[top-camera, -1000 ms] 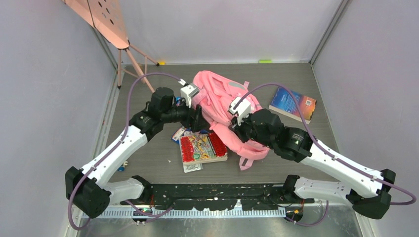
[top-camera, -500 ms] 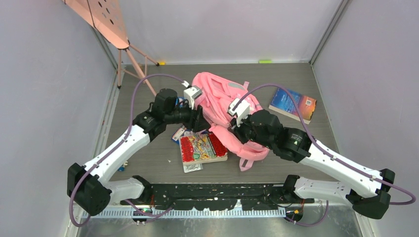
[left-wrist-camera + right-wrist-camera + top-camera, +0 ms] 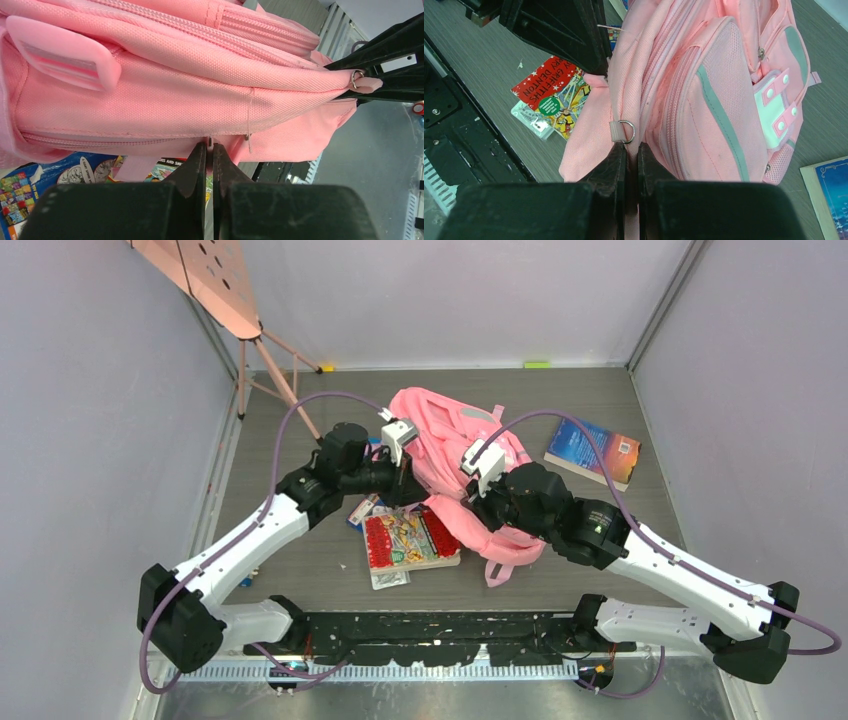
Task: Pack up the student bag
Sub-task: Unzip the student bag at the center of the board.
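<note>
**Subject.** The backpack [image 3: 447,435] lies at the middle of the table, partly raised between the two arms.

**Grips.**
- The left gripper [image 3: 210,148] is clenched at the backpack's 9 o'clock edge. Its fingertips are pressed together on the lower zip line [image 3: 125,141], apparently on the small pull there. The pull is too small to confirm.
- The right gripper [image 3: 632,149] is clenched at the 5 o'clock side, grasping the fabric edge just beside the pink tab with the metal ring [image 3: 626,131].

**Step in hand.** Judged to be opening the backpack. One arm anchors the fabric and the other is set to work the zip. No compartment is seen open, and nothing appears packed.

**Next move.** The left arm should draw along the zip line while the right keeps the fabric taut. A slack hold would likely let the soft cloth bunch and jam the slider.

**Surroundings.**
- A red picture book [image 3: 410,538] lies at 7 o'clock, just beside the backpack.
- A blue book [image 3: 592,450] lies at 3 o'clock, apart from it.
- The table [image 3: 300,560] is grey wood-grain.
- A pink board on tripod legs [image 3: 215,280] stands at 10 o'clock, in the corner.
- Plain pale walls [image 3: 100,440] close in three sides.
- A green mark [image 3: 537,364] sits at the far edge.
</note>
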You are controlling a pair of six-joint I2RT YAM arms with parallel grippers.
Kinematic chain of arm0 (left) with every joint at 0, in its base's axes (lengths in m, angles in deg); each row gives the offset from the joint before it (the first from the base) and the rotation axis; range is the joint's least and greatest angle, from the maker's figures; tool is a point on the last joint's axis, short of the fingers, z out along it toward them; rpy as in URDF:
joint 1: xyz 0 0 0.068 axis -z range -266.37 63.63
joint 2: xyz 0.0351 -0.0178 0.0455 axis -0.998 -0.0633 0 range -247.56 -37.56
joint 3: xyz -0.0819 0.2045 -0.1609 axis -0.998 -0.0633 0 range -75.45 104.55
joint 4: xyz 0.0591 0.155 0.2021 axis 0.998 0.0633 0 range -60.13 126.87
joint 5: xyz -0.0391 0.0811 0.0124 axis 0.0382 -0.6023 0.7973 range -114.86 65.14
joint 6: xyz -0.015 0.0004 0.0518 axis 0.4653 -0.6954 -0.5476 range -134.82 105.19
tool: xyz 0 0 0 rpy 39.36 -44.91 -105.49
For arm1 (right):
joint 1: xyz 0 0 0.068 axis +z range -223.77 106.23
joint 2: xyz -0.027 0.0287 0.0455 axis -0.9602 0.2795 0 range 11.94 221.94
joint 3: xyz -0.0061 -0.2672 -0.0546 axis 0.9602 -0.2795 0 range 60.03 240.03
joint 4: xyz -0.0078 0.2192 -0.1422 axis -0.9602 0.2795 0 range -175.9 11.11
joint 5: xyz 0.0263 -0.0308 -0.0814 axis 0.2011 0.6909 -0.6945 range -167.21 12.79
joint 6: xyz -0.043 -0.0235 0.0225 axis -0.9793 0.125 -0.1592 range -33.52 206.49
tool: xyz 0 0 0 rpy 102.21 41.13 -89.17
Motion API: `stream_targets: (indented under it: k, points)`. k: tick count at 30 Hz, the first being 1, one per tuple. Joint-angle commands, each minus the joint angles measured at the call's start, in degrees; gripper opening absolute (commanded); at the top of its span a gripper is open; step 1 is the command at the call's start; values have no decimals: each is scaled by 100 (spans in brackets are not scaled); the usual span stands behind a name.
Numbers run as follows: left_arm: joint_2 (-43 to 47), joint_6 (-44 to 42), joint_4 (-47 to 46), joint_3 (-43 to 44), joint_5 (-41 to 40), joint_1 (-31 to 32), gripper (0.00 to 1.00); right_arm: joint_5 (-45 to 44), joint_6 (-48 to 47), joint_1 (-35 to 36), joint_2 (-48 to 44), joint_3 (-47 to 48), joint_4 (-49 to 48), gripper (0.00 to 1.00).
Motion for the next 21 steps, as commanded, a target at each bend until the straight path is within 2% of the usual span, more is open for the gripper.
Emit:
stream_targets:
  k: [1,12,21]
  points:
    - [35,13,-243,9,-152,40,0,-46,36,30,-177,151,-1133,0]
    - [-322,-202,970,532,-1992,-86,0,26,70,25,-290,126,-1073,0]
    - [-630,42,1106,826,-2448,-645,0,190,144,25,-308,57,-1073,0]
